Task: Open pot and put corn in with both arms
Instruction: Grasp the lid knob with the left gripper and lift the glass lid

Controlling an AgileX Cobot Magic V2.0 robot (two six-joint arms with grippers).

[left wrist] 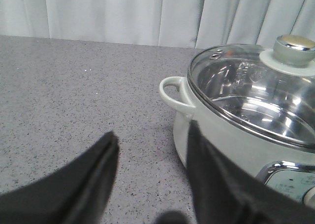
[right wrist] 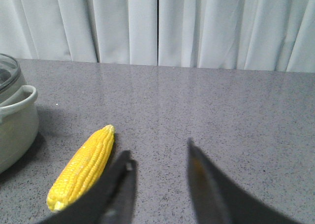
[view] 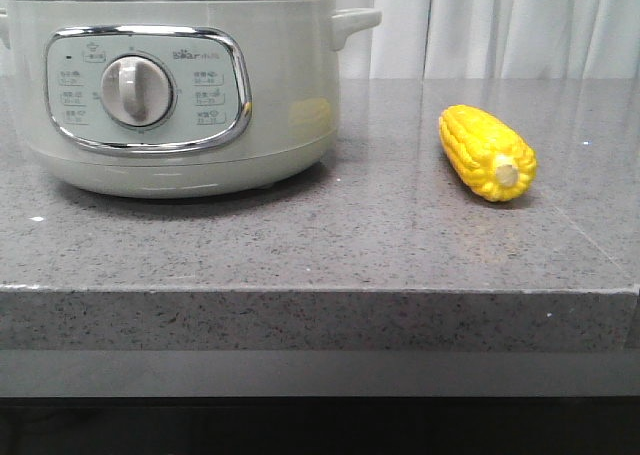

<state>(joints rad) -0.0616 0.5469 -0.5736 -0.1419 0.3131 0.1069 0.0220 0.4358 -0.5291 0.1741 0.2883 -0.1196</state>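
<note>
The pale grey-green pot [view: 280, 85] stands at the left of the grey counter, its control panel and white dial [view: 137, 91] facing me. In the left wrist view the pot [left wrist: 216, 150] wears a glass lid with a metal knob [left wrist: 294, 48]. The yellow corn [view: 487, 152] lies on the counter right of the pot, stub end toward me. My left gripper [left wrist: 152, 135] is open and empty, beside the pot's side handle [left wrist: 174, 93]. My right gripper [right wrist: 157, 157] is open and empty, just right of the corn [right wrist: 83, 167]. Neither gripper shows in the front view.
The grey speckled counter [view: 330, 235] ends in a front edge near me. White curtains [right wrist: 157, 24] hang behind it. The pot's other side handle [view: 356, 20] juts toward the corn.
</note>
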